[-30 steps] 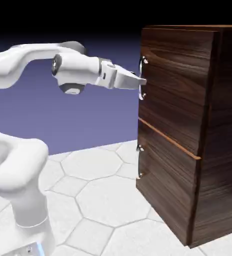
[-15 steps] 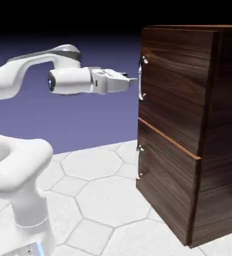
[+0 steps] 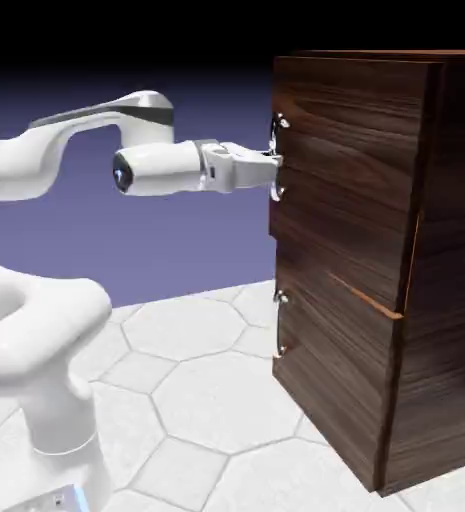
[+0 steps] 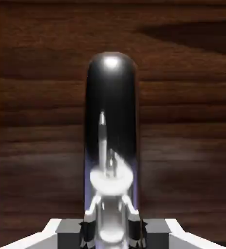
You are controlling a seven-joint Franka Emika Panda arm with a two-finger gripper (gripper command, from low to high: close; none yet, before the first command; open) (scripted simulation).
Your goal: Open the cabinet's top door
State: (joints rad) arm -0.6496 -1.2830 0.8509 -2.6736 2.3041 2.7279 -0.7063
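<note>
One thin bar is all you have hold of: the gripper (image 3: 274,165) is clamped shut on the top door's silver handle (image 3: 278,158), which fills the middle of the hand view as a dark, glossy rod (image 4: 111,141) between the grey fingertips (image 4: 88,228). The top door (image 3: 341,190) sits on the upper half of the walnut cabinet (image 3: 376,260), to the right of the arm (image 3: 86,170), and its handle edge stands slightly out from the lower door (image 3: 331,385) beneath it, with a sliver of orange-brown edge (image 3: 413,255) showing at the far side.

Your main risk, as I judge it, is slipping off. The bar is round and smooth, so a pull that is not square to it could let the pads slide along it or pop free. A straight pull could also fight the swing of the door, since the handle should travel on an arc; that would twist the grip or jam the door. Watch the forearm too: it reaches in level and near the cabinet face.
</note>
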